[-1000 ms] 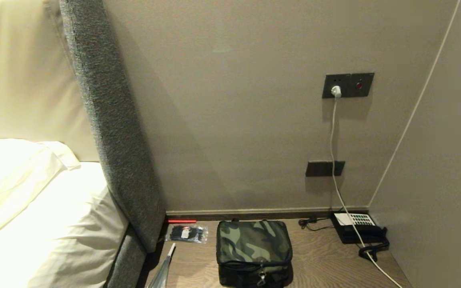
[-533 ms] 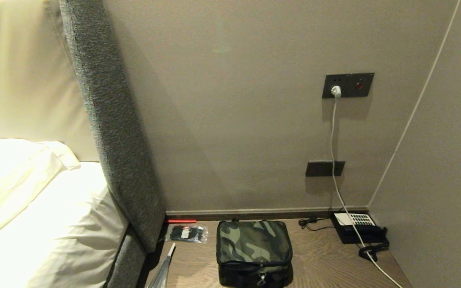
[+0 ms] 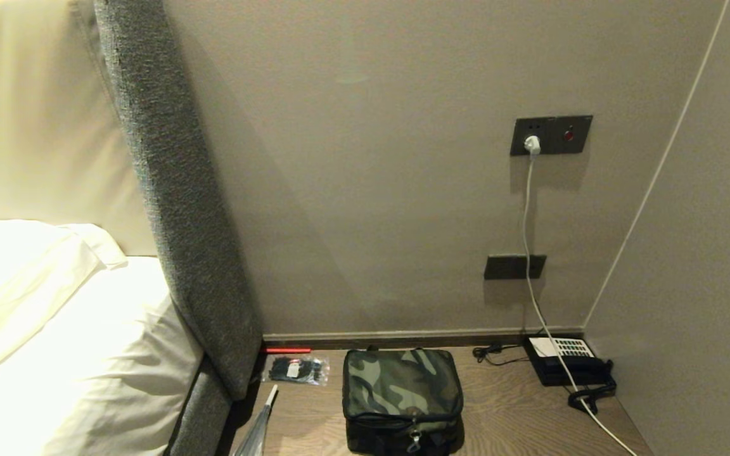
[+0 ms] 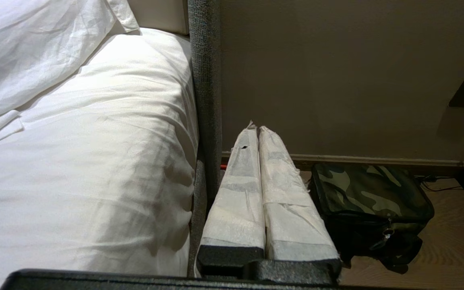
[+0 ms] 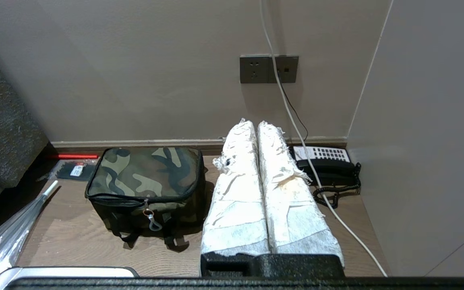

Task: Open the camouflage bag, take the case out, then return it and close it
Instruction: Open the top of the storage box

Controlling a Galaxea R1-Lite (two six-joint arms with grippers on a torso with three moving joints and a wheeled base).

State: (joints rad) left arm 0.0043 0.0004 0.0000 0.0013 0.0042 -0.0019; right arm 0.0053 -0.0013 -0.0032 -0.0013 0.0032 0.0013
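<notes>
Both arms hang level, each claw pressed together and empty: left claw (image 4: pixel 258 129), right claw (image 5: pixel 256 124), zipped bag (image 5: pixel 145 177) between.

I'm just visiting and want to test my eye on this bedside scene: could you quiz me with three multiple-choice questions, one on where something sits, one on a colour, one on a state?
1. Where is the black telephone?
A. On the bed
B. On the wooden surface by the side wall, on the camouflage bag's right in the head view
C. On top of the bag

2. What colour is the cable plugged into the upper wall socket?
A. White
B. Red
C. Green

3. What state is the camouflage bag in?
A. Lid flipped open
C. Lying on its side, empty
B. Zipped shut, upright

Answers:
1 B: it sits in the corner, apart from the bag.
2 A: a white plug and lead hang down the wall.
3 B: the zipper runs closed round the lid, the pull hanging in front.
</notes>
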